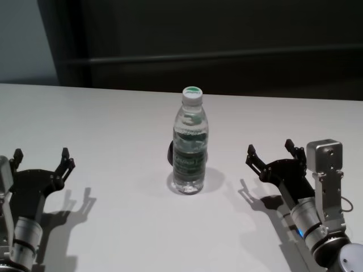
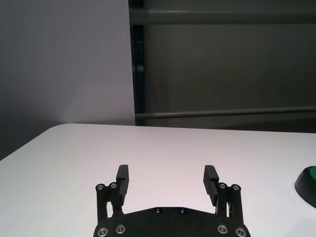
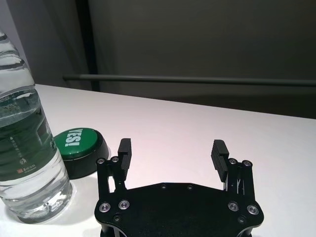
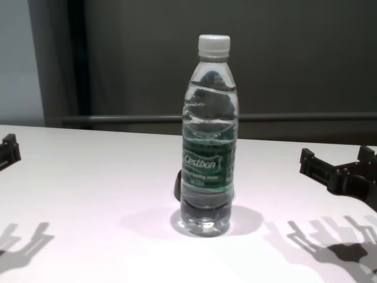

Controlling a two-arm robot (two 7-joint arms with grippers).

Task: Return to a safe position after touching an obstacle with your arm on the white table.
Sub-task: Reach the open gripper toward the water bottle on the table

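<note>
One obstacle: a clear water bottle [image 1: 190, 141] with a white cap and a green "Cestbon" label, standing upright, part filled with water.
Bottle's place: mid-table on the white table [image 1: 113, 124], between the two arms and about level with their fingertips; nothing grips or touches it.
Behind the bottle: a dark-based round button [image 3: 79, 146] with a green top reading "YES!", sitting just beside the bottle's foot on its far side; from the head and chest views only a dark edge of it peeks out at the bottle's left.
Right gripper [image 1: 271, 151]: low over the table to the bottle's right, clear of it, fingers spread wide and holding nothing; the right wrist view shows bare table between its fingertips [image 3: 125, 147].
Left gripper [image 1: 42, 159]: low over the table well to the bottle's left, fingers likewise spread apart and empty.
Backdrop: a dark wall with a horizontal rail [image 1: 227, 55] beyond the table's far edge.
</note>
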